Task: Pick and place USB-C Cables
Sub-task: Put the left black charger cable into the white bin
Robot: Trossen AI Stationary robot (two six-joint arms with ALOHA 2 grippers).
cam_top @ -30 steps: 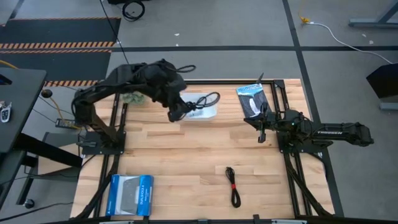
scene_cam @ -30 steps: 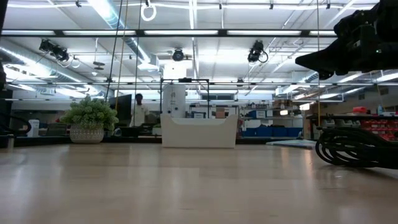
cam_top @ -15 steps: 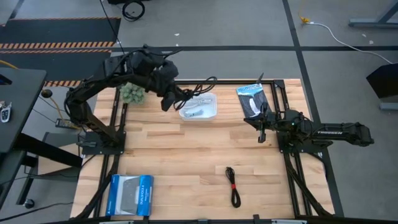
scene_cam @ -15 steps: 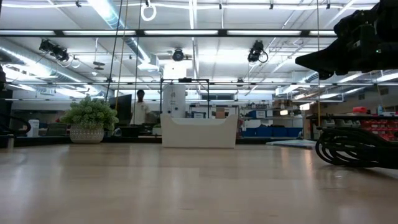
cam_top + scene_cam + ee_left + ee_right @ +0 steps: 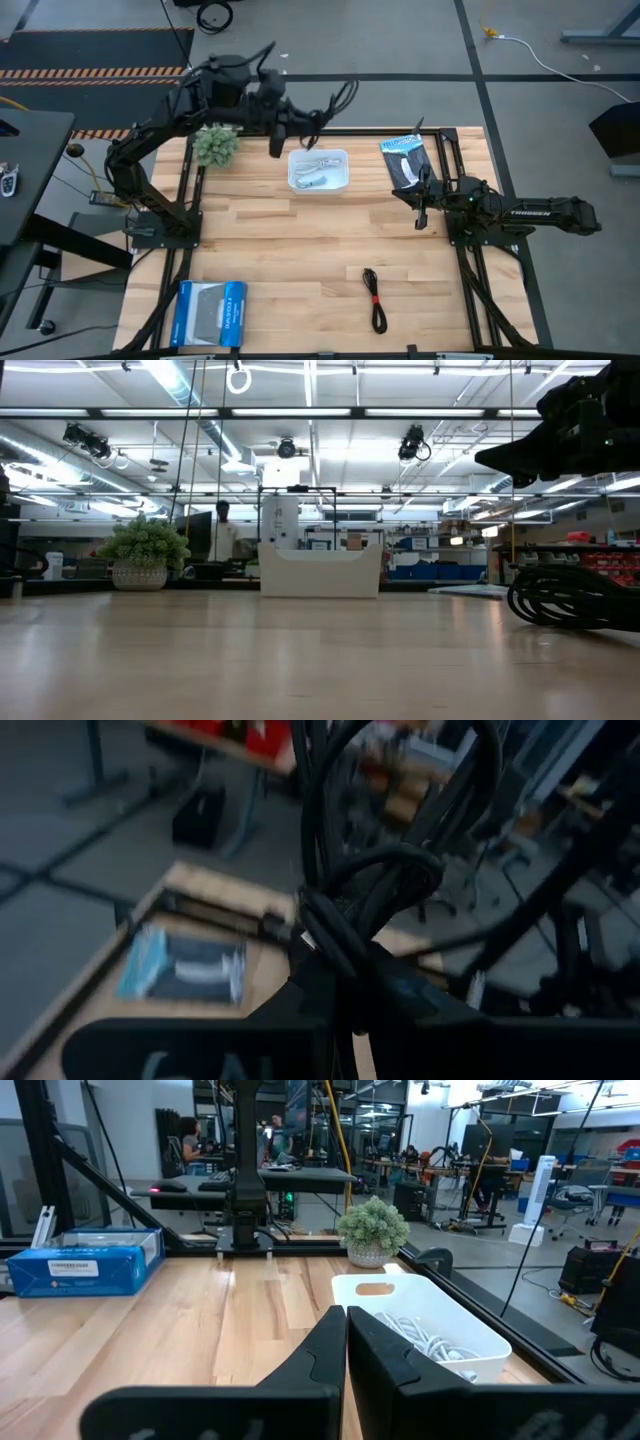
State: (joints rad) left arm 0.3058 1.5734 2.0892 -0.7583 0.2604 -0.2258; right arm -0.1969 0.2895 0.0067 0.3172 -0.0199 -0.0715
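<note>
Black cable [image 5: 335, 100] hangs clenched in left pincer [image 5: 300, 122], upper centre above white bin [image 5: 318, 170]; right pincer [image 5: 421, 213] closed, centre right.

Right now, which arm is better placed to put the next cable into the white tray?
Left, probably. The left gripper already holds the black cable raised just beyond the white tray. The right gripper waits shut and empty beside the packet, far from the red-banded cable.

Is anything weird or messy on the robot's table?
One thing stands out: the left tool holds a black cable high up past the table's far edge, not over the white bin. Its loops stick out untidily. The black cable with a red band lies alone on the table.
</note>
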